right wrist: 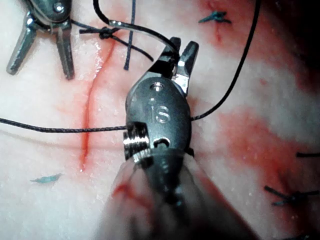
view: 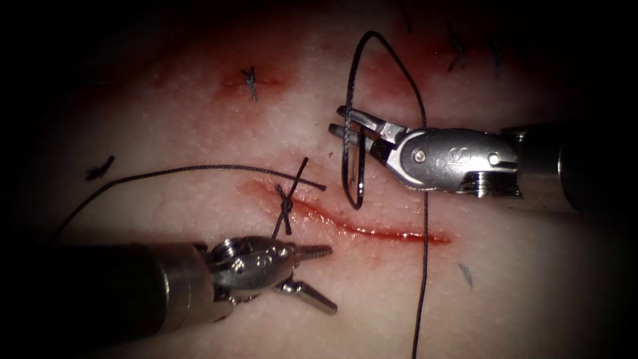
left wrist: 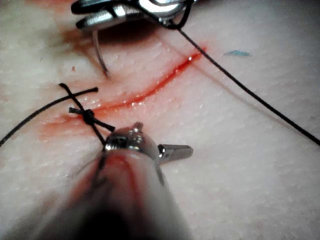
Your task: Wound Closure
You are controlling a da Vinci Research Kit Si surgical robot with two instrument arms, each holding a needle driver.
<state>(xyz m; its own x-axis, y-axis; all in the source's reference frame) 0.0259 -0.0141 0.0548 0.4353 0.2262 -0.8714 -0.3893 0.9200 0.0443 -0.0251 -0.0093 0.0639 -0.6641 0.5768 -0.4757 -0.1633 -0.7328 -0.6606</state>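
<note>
The cut (view: 372, 229) runs across the tissue (view: 199, 133) with red fluid in it. One knotted stitch (view: 286, 206) closes its left end. My right tool (view: 335, 119) is shut on the curved needle (view: 359, 179), gripping it back from the tip. The needle hangs free of the tissue, its curve just above the cut's middle. Thread (view: 423, 266) loops up from the needle, then down across the cut's right part. My left tool (view: 332, 279) is open and holds nothing, just below the knot. In the left wrist view the needle (left wrist: 101, 60) points at the tissue beyond the cut (left wrist: 150, 92).
A long thread (view: 153, 174) trails from the knot's tails off to the left. An older stitch (view: 250, 81) sits above, more stitches (view: 457, 50) at the upper right. Cut ends of thread (view: 100, 166) and a scrap (view: 465, 274) lie on the tissue.
</note>
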